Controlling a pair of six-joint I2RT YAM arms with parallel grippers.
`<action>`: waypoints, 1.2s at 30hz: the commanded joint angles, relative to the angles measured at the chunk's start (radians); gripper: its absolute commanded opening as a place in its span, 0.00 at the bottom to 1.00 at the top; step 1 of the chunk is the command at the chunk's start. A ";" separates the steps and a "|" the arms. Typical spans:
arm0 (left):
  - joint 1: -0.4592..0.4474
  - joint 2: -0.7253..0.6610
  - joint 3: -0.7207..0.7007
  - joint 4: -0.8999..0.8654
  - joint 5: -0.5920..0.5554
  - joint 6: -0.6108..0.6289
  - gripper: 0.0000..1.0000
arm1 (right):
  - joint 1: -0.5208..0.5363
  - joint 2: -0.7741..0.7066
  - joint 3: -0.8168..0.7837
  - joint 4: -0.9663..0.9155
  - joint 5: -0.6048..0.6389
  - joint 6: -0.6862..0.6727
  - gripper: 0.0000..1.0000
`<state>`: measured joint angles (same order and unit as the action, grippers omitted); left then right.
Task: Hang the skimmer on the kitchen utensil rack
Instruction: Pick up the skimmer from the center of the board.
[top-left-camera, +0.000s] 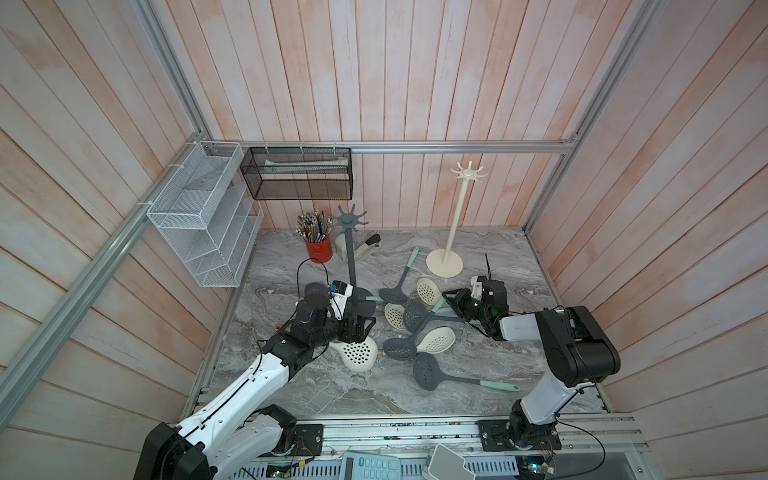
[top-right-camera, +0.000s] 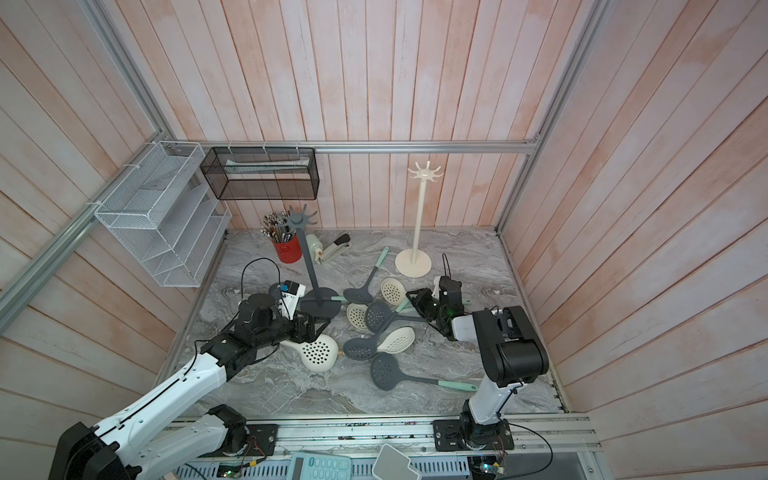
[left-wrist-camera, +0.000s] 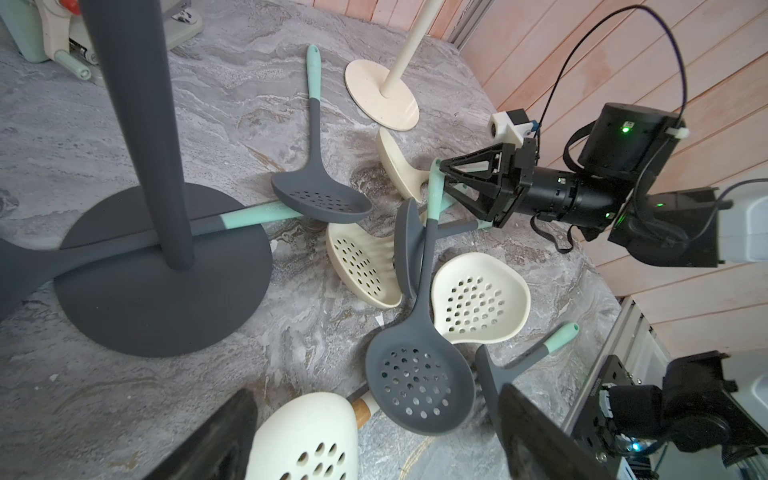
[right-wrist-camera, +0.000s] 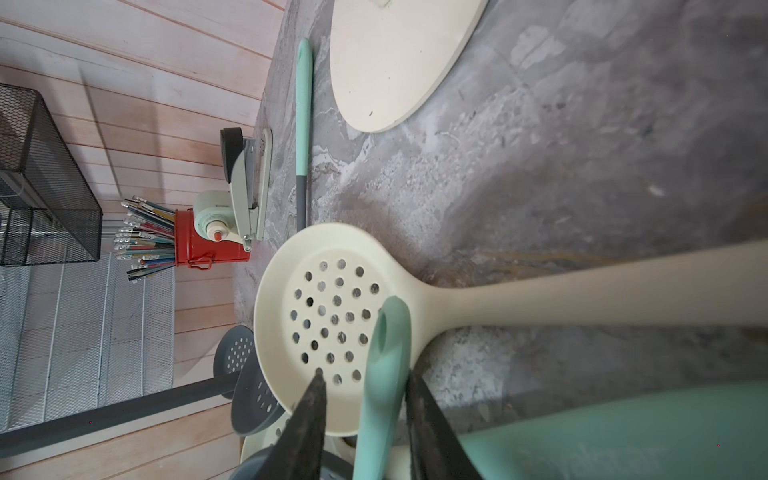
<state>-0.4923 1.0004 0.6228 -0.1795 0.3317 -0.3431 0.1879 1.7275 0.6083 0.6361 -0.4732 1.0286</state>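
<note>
Down in the pile on the table (top-left-camera: 332, 386), the right gripper (right-wrist-camera: 365, 376) straddles the mint handle (right-wrist-camera: 384, 357) of a gray skimmer (left-wrist-camera: 419, 390); its jaws stand apart, with a gap on one side; the left gripper (top-left-camera: 360, 330) hangs spread wide over a cream skimmer (top-left-camera: 357, 353), beside the gray rack (top-left-camera: 351, 257).

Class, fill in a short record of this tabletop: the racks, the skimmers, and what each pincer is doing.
racks: grey rack and cream rack, both upright, nothing hanging
skimmer pile: grey and cream ones lying crossed on the table
left pincer: open, over a large cream skimmer
right pincer: jaws either side of the mint handle of a grey skimmer, gap on one side
task status: no skimmer hung yet
</note>
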 joint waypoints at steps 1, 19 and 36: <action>-0.005 -0.002 0.038 0.005 -0.013 0.030 0.91 | 0.008 0.038 0.039 -0.010 0.008 0.020 0.36; -0.007 0.007 0.053 -0.007 -0.010 0.068 0.91 | 0.038 0.083 0.170 -0.083 0.048 -0.087 0.14; -0.022 -0.041 0.029 0.126 0.141 0.087 0.83 | 0.120 -0.368 0.048 0.102 -0.009 -0.511 0.11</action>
<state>-0.5030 0.9829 0.6518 -0.1299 0.4114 -0.2752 0.2939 1.4071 0.6632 0.7113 -0.4576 0.6521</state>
